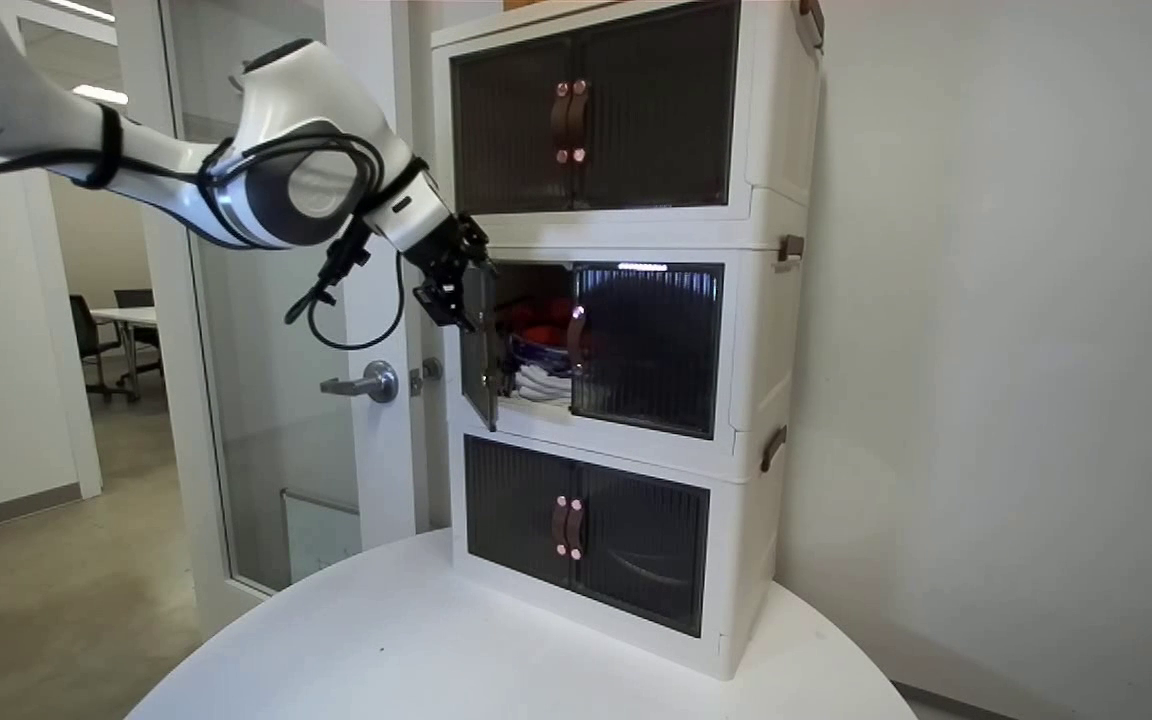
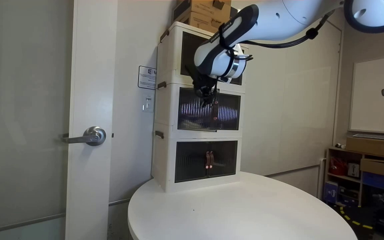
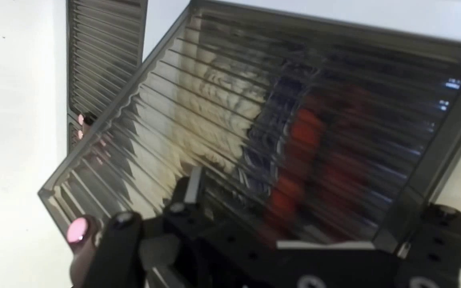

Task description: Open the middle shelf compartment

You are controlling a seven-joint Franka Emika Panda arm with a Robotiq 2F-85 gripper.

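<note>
- The round white tabletop (image 1: 366,650) spread low in both exterior views, with 3 stacked tiers at its far edge.
- The bottom tier (image 1: 636,560) rested on the tabletop there, its 2 doors closed.
- The gripper (image 1: 479,297) hung by an upper corner of the middle shelf compartment (image 1: 754,350), its jaws spread well apart with nothing seen in their hold; whether they touched the ajar door (image 1: 479,380) could not be told.
- That door was swung partway outward, just beside the gripper; the wrist view showed a brown handle (image 3: 82,258) near its edge.
- The compartment sat between the bottom tier and the top tier (image 1: 656,110), above the tabletop's far edge, with its 2nd door (image 1: 651,350) closed.
- Inside, red things (image 1: 548,336) and a dark blue thing (image 1: 536,353) lay over folded white cloth (image 1: 541,385).
- Farther back stood a chair (image 1: 88,335), past the glass-panelled room door (image 1: 381,450).
</note>
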